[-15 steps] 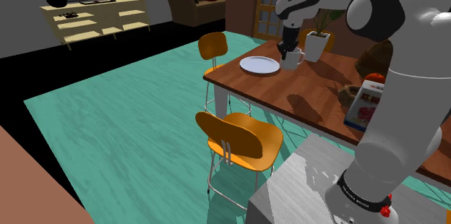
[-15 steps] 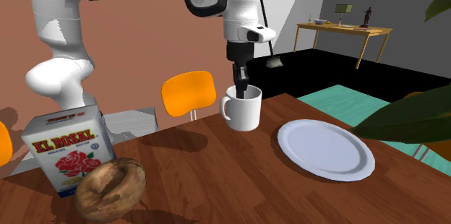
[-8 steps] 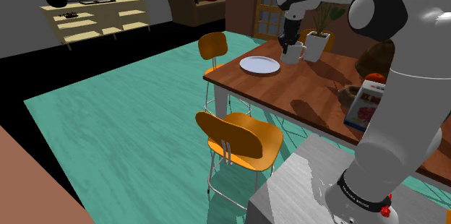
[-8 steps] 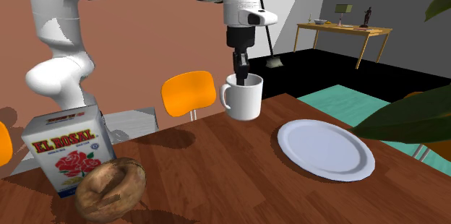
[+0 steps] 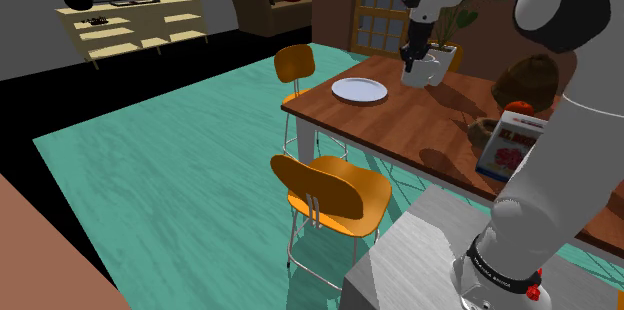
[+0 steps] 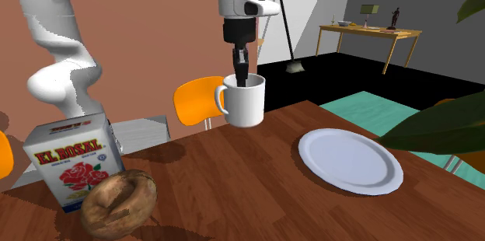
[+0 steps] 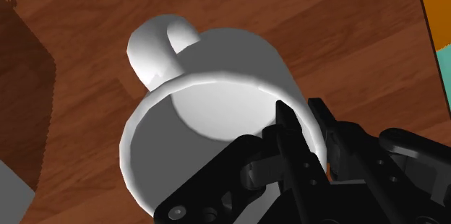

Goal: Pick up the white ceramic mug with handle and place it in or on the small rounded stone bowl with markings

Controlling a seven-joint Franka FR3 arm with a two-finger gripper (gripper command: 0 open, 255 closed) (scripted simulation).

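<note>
Nearest in the second exterior view, at its left, sits the stone bowl (image 6: 118, 203). It is small, rounded and mottled brown with rough markings, just in front of a printed cardboard box (image 6: 74, 156). Farther back, to that view's right, a smooth white plate (image 6: 351, 160) lies flat on the glossy wooden table (image 6: 233, 193). Beyond it the white mug (image 6: 245, 101), plain and cylindrical with a looped handle, hangs apparently clear of the tabletop. The gripper (image 6: 240, 75) pinches its wall at the rim, one finger inside and one outside. Such a one-sided pinch could let the mug tilt, so the carry toward the bowl should be slow, level and above the box. The mug should then be lowered centred over the bowl, which looks barely wider than the mug. Behind stands an orange chair (image 6: 200, 98).
</note>
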